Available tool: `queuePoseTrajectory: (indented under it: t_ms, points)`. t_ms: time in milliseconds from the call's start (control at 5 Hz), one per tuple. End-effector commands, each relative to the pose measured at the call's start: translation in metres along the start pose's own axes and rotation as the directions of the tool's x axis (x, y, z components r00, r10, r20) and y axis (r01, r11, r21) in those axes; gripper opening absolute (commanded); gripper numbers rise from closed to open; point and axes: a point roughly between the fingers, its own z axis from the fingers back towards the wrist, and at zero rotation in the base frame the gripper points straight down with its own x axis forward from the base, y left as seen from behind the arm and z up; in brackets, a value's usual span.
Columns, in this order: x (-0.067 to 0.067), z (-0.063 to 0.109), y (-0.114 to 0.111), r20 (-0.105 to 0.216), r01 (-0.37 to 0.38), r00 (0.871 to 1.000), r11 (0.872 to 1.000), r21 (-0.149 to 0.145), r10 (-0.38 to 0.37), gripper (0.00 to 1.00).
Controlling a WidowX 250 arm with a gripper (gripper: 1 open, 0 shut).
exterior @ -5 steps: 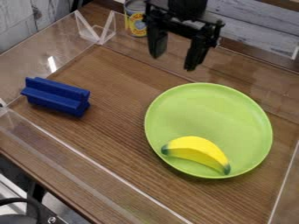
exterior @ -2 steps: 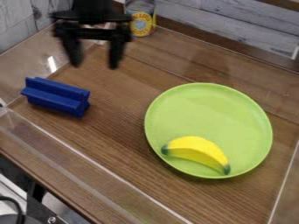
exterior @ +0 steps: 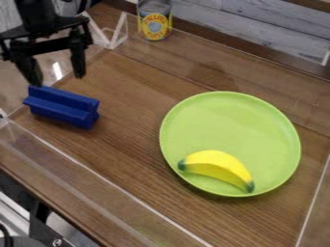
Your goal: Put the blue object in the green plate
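Presently: tabletop [exterior: 154,193], wood. Green plate [exterior: 238,121], right side, holding only a banana [exterior: 217,170]. Gripper [exterior: 46,61], far-left corner, jaws spread wide, empty. Blue object [exterior: 61,106], left edge, ungrasped; pick and transfer both remain.

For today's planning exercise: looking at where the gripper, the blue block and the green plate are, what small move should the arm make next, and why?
Probably lower the open gripper onto the blue object and straddle it. The gripper hangs just above and behind the block, empty, and the block lies on the wooden table, well away from the green plate, which holds only a banana.
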Motion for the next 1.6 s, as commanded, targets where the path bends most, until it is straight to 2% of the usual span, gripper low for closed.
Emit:
queuePoseTrajectory:
  t_ms: [0,200,600,1000,1400]
  points:
    - [0.007,0.003,0.002,0.045,-0.105,0.993,0.994,-0.024,0.106,1.00]
    - [0.012,-0.007,0.003,0.043,-0.182,0.982,0.983,-0.032,0.184,1.00]
    - [0.020,-0.022,0.002,0.046,-0.266,0.962,0.963,-0.035,0.268,1.00]
    - [0.026,-0.037,0.003,0.052,-0.316,0.947,0.948,-0.033,0.318,1.00]
    - [0.029,-0.046,0.003,0.057,-0.324,0.944,0.946,-0.033,0.325,1.00]
